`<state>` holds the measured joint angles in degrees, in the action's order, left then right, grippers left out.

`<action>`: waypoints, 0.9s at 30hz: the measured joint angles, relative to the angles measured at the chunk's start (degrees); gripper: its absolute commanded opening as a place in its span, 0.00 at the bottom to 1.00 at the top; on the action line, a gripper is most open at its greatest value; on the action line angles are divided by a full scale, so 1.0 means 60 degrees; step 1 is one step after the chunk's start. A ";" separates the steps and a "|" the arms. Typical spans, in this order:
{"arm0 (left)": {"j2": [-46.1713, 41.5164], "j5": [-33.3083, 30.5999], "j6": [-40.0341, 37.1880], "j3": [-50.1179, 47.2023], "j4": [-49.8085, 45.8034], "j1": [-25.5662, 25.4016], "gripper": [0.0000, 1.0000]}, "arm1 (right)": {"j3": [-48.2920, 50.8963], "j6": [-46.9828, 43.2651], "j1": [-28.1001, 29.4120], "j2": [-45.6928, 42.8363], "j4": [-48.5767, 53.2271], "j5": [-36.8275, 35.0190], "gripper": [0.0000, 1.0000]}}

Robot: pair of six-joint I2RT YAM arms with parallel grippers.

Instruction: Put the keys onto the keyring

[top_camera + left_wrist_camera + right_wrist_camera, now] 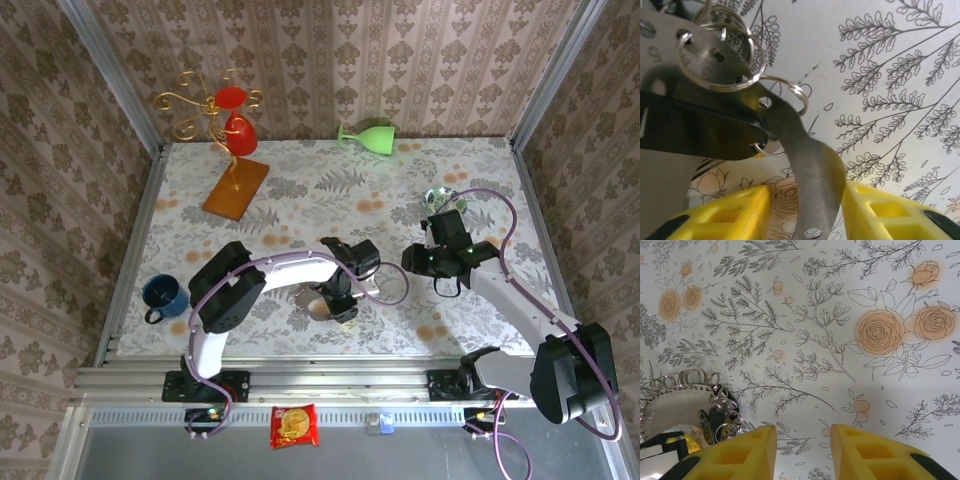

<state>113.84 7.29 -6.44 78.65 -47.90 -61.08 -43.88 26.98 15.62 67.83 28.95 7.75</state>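
Note:
The keyring (816, 170) is a flat grey metal hoop, and its band runs up between the yellow fingers of my left gripper (805, 202). The right finger (875, 210) lies against the band. A gap shows between the band and the left finger (735, 210), so the jaws stand open around it. Small split rings hang from holes in the hoop, and a key's black head (700, 132) lies at the left. In the top view my left gripper (340, 298) is near the table's front middle. My right gripper (802, 450) is open over bare cloth, with the keyring (675, 405) and a key (715, 422) to its lower left.
A blue mug (160, 295) stands at the front left. A red glass (232, 120) hangs on a gold stand with a wooden base (237, 187) at the back left. A green glass (368, 135) lies at the back. A small green-patterned dish (440, 197) sits beyond my right gripper (432, 265).

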 measured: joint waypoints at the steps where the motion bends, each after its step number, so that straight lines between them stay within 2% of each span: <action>1: 0.0040 -0.0062 -0.0025 0.0040 -0.0029 0.0000 0.32 | 0.0000 -0.0004 -0.0007 0.0000 0.0000 0.0000 0.35; 12: -0.0113 -0.0474 -0.0135 -0.0047 0.0135 -0.0062 0.09 | 0.0000 -0.0036 -0.0062 -0.0066 0.0182 0.0000 0.36; 17: -0.0976 -0.0499 -0.0025 -0.0550 0.0517 0.0069 0.00 | -0.0025 -0.0127 -0.0080 -0.0277 0.0259 0.0040 0.36; 21: -0.2302 -0.0259 0.0248 -0.1042 0.0958 0.0521 0.00 | -0.0182 -0.0273 -0.0084 -0.0299 0.0251 0.0273 0.36; 27: -0.4109 0.0900 0.0790 -0.1865 0.1960 0.1701 0.00 | -0.0240 -0.0539 -0.0073 -0.0295 -0.0087 0.1140 0.35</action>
<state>89.19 12.69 -1.69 67.46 -36.14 -50.87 -45.32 23.75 15.18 66.06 28.42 14.59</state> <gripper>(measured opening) 0.058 0.349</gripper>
